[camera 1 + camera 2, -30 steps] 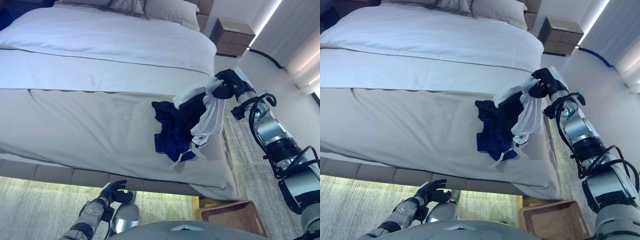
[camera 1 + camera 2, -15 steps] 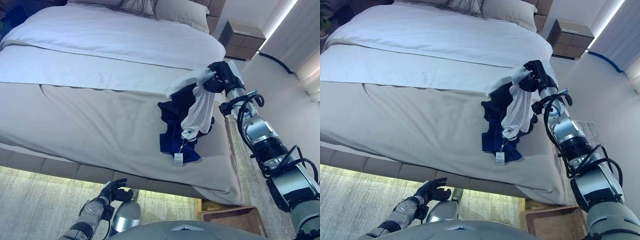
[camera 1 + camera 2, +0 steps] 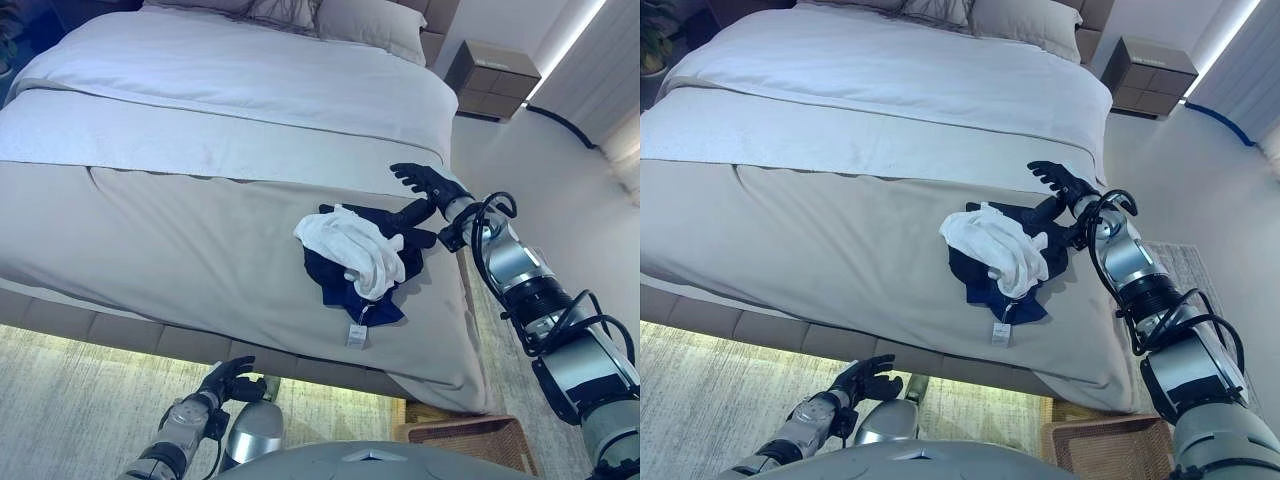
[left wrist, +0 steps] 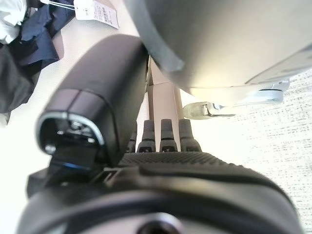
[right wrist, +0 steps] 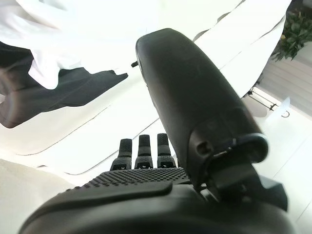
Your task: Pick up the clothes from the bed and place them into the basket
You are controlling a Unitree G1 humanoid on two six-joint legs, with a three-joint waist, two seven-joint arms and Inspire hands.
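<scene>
A crumpled white garment (image 3: 352, 247) lies on top of dark navy clothes (image 3: 345, 285) near the right edge of the bed (image 3: 180, 230). A paper tag (image 3: 354, 334) hangs from the navy cloth. My right hand (image 3: 425, 185) hovers just past the pile with fingers spread and straight, holding nothing. In the right wrist view the white garment (image 5: 29, 34) and dark cloth (image 5: 63, 92) show beyond the fingers (image 5: 139, 148). Low beside the bed base hangs my left hand (image 3: 228, 382), fingers relaxed. A corner of the wicker basket (image 3: 468, 437) sits on the floor at the lower right.
Pillows (image 3: 365, 20) lie at the head of the bed. A nightstand (image 3: 492, 78) stands against the wall to the right. A pale rug (image 3: 70, 400) covers the floor by the bed's near side.
My right hand has let go of the white garment, which dropped onto the navy clothes. The hand opened and moved down and slightly left.
</scene>
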